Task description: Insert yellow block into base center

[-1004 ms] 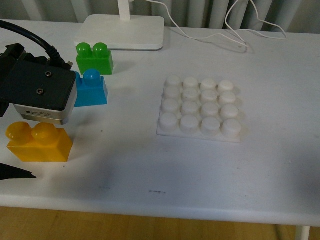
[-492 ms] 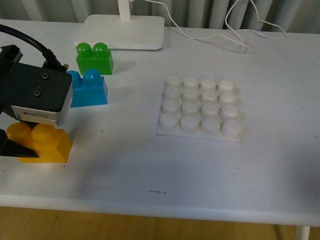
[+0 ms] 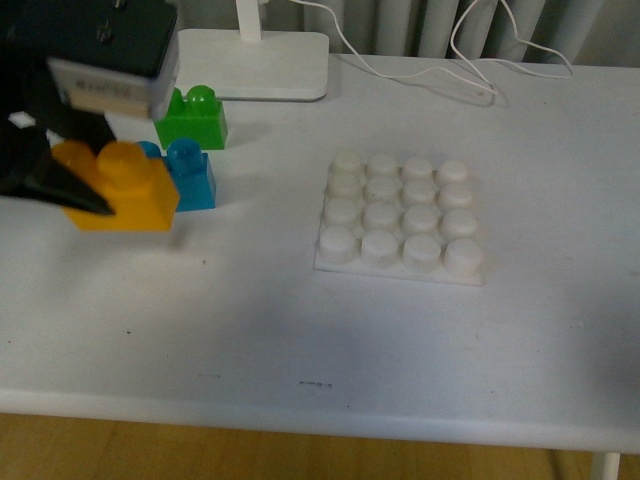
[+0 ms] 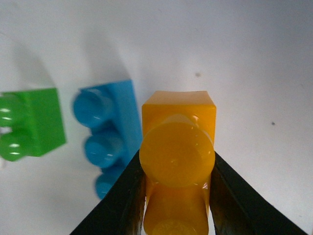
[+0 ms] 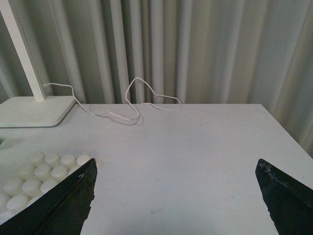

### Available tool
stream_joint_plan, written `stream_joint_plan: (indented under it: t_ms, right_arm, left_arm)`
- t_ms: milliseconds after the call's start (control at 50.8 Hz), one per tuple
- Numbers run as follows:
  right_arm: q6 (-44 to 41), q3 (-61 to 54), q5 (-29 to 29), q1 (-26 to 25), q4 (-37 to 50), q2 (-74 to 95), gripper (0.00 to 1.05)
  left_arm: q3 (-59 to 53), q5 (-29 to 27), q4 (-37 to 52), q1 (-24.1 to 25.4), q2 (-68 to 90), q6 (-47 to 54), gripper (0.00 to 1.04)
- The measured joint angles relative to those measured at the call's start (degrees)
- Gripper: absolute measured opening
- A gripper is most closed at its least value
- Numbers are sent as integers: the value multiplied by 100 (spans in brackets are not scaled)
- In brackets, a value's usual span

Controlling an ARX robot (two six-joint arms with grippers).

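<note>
Step in hand: carry.
- Left gripper (image 4: 177, 196): jaws clamped on long sides of yellow block (image 3: 122, 192), studs up.
- Block looks raised off bench (image 3: 300, 330), over left side. It sits just in front of blue brick (image 3: 192, 175), green brick (image 3: 195, 118) beyond.
- Base (image 3: 400, 212): flat, nothing on it, well apart to right.
- Right gripper (image 5: 176, 205): jaws spread wide, empty, clear of base.

Next move calls for:
- Swing block right over base's four middle studs.
- Square it with grid.
- Lower straight and press till seated.
- Likely snag: skewed block catching on studs.

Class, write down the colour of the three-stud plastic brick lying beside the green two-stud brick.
The three-stud plastic brick is blue, clearest in the left wrist view.
</note>
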Motion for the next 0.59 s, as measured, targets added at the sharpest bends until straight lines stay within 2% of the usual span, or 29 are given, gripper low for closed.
stream_joint_plan:
  t_ms: [236, 591]
  right_arm:
    - [0, 0, 0, 0, 0, 0, 95]
    - [0, 0, 0, 0, 0, 0, 95]
  left_arm:
    - [800, 50, 52, -463, 337, -396, 32]
    - [2046, 116, -61, -1650, 1484, -903, 32]
